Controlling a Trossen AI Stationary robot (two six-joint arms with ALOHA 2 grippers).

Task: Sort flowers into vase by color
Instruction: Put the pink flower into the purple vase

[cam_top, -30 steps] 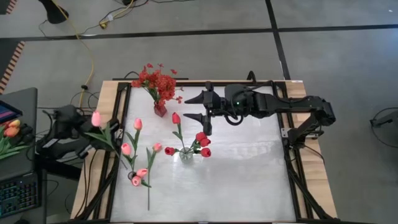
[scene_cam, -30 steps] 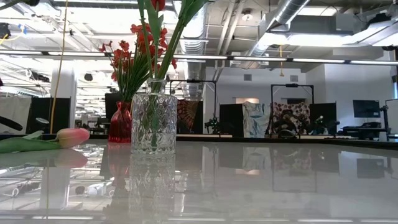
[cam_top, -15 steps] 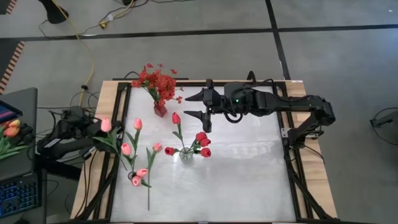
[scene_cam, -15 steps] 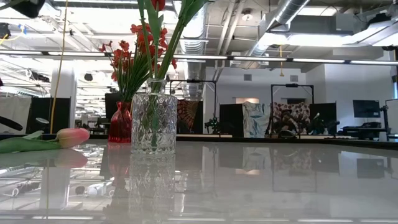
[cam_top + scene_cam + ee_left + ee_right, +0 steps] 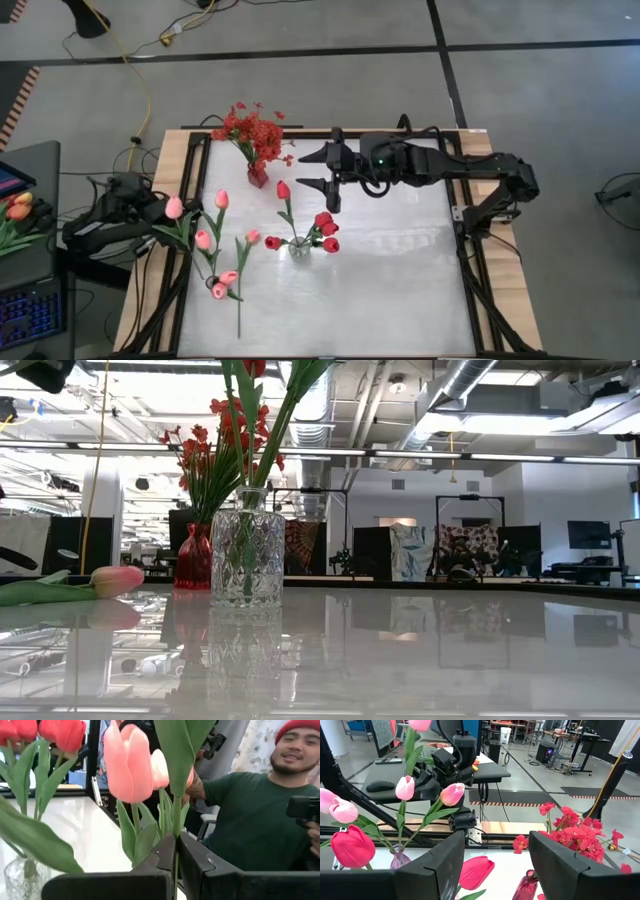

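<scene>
Left gripper [image 5: 150, 212] moved inward toward worktop [image 5: 400, 290], pinching pink tulip [image 5: 174, 208] stem; right gripper [image 5: 322, 170] spread, empty, hovering.

Table [image 5: 420, 650]: glossy white top, fills lower half, mirrors the vases and ceiling lights.
Clear vase [image 5: 247, 547]: cut glass, upright, left of centre, nearest of the two vases.
Stems in clear vase [image 5: 262, 430]: green, rising out of the neck and fanning past the top edge; red petal tip at top.
Red vase [image 5: 194, 558]: small, red glass, upright, just behind and left of clear vase, partly overlapped by it.
Red blossom spray [image 5: 205, 445]: bushy small red blooms on thin green stems, standing in red vase.
Pink tulip [image 5: 116, 579]: lying flat on table at far left, bud pointing right, green leaf trailing off left edge.
Background: open workshop, exposed ducts and strip lights overhead, dark frames and patterned panels at far side.
</scene>
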